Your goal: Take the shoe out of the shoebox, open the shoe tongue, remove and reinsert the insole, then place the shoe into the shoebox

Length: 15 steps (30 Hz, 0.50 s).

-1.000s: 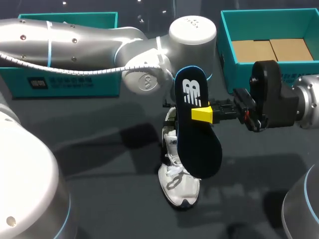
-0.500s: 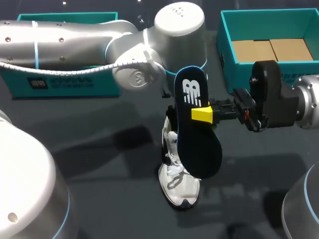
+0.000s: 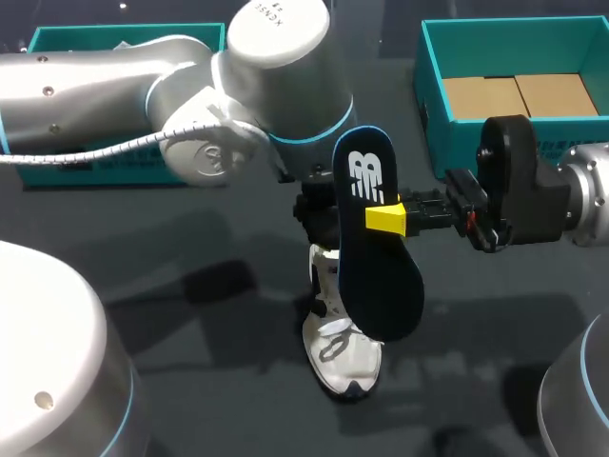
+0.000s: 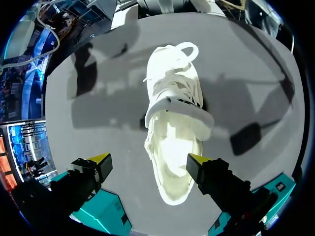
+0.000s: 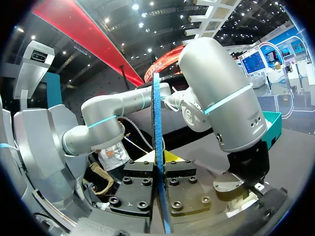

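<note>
Down near the middle of the bench (image 3: 190,286) lies the white shoe (image 3: 341,357), its long axis running far to near and its toe toward the near edge. The dark insole (image 3: 376,252) hides its heel from the head camera, and the left wrist view shows it glaring white, so its detail is hard to read. The right gripper (image 3: 392,218) has its fingers clamped on the insole's edge, holding it above the shoe. The left gripper (image 4: 146,161) hangs over the shoe with fingers spread wide, apart from it. The teal shoebox (image 3: 433,95) sits at the far right corner, cut off.
</note>
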### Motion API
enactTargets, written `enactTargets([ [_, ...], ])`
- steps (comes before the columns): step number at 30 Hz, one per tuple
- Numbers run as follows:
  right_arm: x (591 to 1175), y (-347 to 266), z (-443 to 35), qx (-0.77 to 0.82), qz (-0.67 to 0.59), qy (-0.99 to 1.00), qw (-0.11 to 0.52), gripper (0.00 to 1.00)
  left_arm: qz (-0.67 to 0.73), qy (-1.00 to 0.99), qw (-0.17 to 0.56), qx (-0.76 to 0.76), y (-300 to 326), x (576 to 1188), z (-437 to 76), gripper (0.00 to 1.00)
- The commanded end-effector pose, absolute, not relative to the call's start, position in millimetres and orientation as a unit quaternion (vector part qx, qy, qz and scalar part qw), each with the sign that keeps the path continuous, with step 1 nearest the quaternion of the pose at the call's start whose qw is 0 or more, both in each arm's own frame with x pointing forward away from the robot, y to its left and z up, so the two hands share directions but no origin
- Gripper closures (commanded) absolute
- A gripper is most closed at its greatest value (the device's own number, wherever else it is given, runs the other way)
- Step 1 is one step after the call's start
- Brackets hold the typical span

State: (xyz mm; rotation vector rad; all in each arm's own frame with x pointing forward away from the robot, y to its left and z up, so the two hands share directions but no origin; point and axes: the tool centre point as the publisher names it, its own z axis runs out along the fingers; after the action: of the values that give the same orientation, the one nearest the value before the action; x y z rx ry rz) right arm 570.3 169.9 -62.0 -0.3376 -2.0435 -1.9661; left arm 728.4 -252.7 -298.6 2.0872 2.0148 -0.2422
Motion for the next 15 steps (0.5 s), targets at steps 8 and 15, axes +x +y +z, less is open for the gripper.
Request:
enactTargets([
  [8, 569, 171, -63, -0.118, -0.682, -0.708, 0.141, 1.00, -0.168, 0.691, 0.231, 0.664, -243, 740, -270, 0.00],
  [15, 569, 171, -63, -0.118, -0.682, -0.708, 0.141, 1.00, -0.231, 0.680, 0.302, 0.627, -240, 745, -242, 0.00],
])
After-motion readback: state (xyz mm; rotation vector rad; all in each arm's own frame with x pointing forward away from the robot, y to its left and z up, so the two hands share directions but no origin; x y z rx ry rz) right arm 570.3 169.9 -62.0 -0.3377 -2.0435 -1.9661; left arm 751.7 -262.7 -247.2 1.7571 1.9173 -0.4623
